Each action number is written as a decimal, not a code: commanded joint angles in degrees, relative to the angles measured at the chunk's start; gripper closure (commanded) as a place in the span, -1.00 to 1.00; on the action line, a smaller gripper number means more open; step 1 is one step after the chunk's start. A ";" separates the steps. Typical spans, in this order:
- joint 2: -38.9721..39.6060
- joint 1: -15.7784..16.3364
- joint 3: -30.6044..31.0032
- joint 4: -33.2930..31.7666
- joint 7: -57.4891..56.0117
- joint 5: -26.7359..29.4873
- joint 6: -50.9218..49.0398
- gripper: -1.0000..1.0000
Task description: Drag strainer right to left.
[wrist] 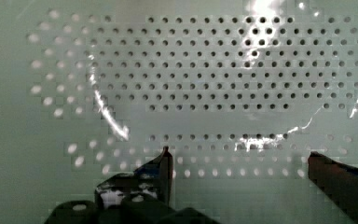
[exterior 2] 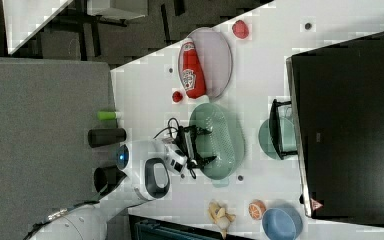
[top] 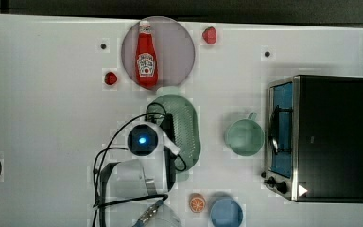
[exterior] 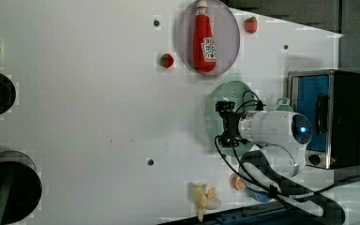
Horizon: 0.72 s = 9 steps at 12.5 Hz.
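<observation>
The pale green oblong strainer [top: 187, 124] lies on the white table just below the grey plate in the top view, also seen as strainer [exterior 2: 226, 134] and strainer [exterior: 234, 91]. My gripper [exterior 2: 204, 145] is lowered into the strainer's side nearer the top view's left. In the wrist view the gripper [wrist: 239, 154] is open, its two dark fingertips [wrist: 165, 161] spread apart over the perforated strainer bottom [wrist: 214, 70], with nothing held between them.
A ketchup bottle [top: 146, 56] lies on a grey plate [top: 179, 45], with strawberries [top: 209, 35] nearby. A green cup [top: 244, 137] and a toaster oven [top: 321, 139] stand on the top view's right. A blue bowl [top: 226, 212], an orange half [top: 197, 203] and a banana [exterior: 202, 197] sit near the arm's base.
</observation>
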 commanded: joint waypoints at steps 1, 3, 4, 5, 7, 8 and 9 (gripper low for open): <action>-0.76 3.64 -0.28 2.40 7.86 -0.40 -3.63 -1.00; -0.16 5.45 -0.19 4.26 9.55 -0.39 -5.83 -1.00; 0.24 6.35 -0.18 5.17 10.61 -0.38 -6.73 -1.00; 0.69 7.33 -0.14 6.06 12.24 -0.36 -7.37 -1.00; 1.87 9.41 0.17 8.02 15.97 -0.35 -7.75 -1.00; 2.63 10.36 0.55 9.09 17.70 -0.35 -7.77 -1.00; 3.45 11.29 0.89 10.22 19.21 -0.35 -7.75 -1.00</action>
